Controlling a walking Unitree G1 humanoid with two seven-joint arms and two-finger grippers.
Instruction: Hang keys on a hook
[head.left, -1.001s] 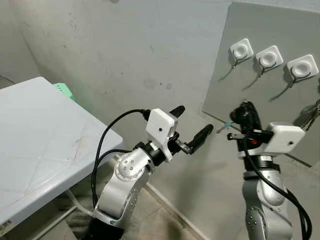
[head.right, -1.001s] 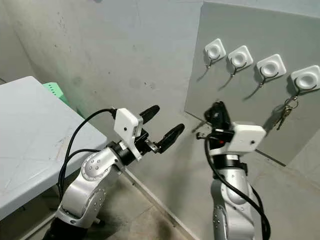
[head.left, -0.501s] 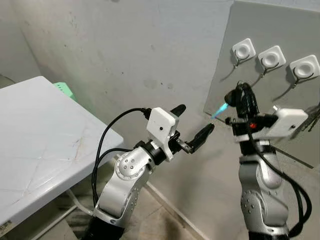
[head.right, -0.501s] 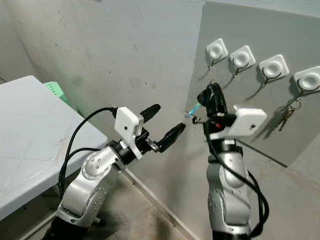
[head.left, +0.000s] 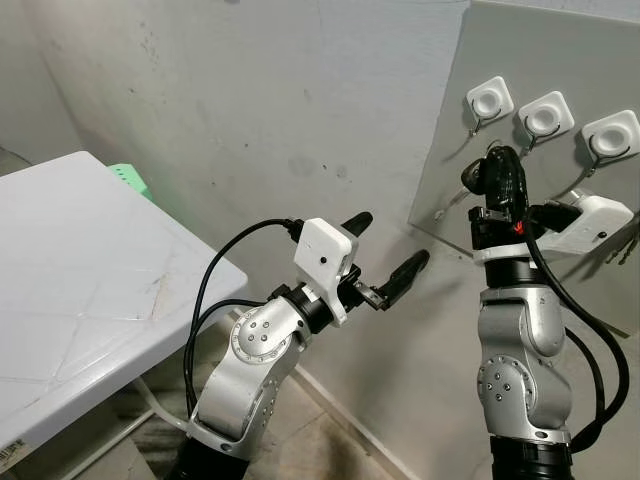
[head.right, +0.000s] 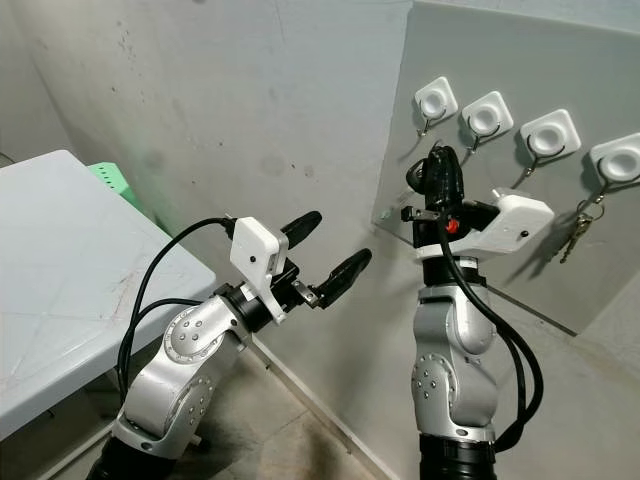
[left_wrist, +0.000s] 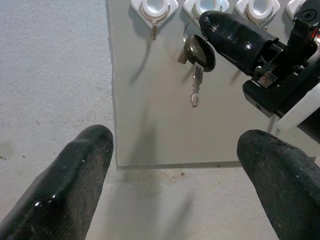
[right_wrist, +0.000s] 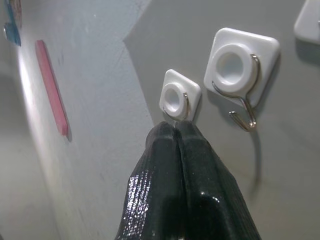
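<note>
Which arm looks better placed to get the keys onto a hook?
The right. Its pincer is shut on the keys and raised against the grey board, just below the hooks. The left pincer hangs open and empty, away from the board.

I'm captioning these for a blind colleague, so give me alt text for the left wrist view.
The right gripper, shut on a black-headed key, holds it against a grey board just below a row of white hooks. The key dangles from a ring. In the foreground, the left gripper's two black fingers stand wide apart, holding nothing.
</note>
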